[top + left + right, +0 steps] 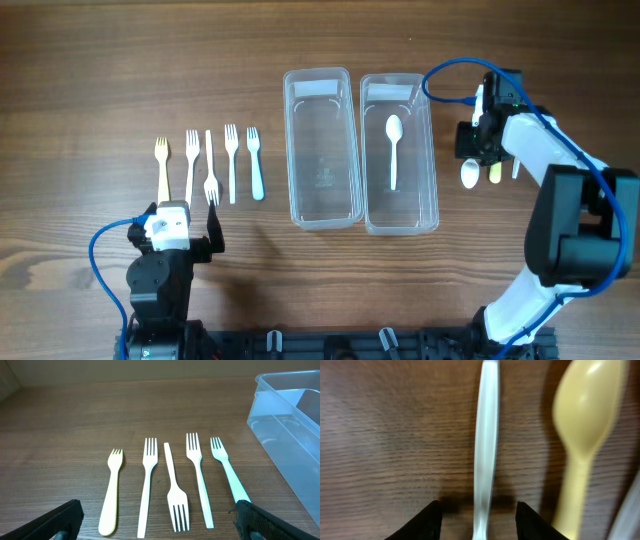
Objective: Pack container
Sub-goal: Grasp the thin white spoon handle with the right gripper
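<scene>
Two clear containers stand mid-table: the left one (322, 150) is empty, the right one (398, 152) holds a white spoon (393, 148). Several plastic forks (210, 165) lie in a row at the left, also in the left wrist view (172, 485). My left gripper (160, 522) is open and empty just short of the forks. My right gripper (479, 519) is open, low over the table, with a white utensil handle (486, 445) between its fingers, not clamped. A yellow spoon (582, 435) lies beside it. In the overhead view the right gripper (485, 150) hides most of these spoons (470, 175).
The left container's corner (290, 420) shows at the right of the left wrist view. A blue cable (450, 85) loops from the right arm over the right container's far corner. Bare wood table (100, 70) lies all round.
</scene>
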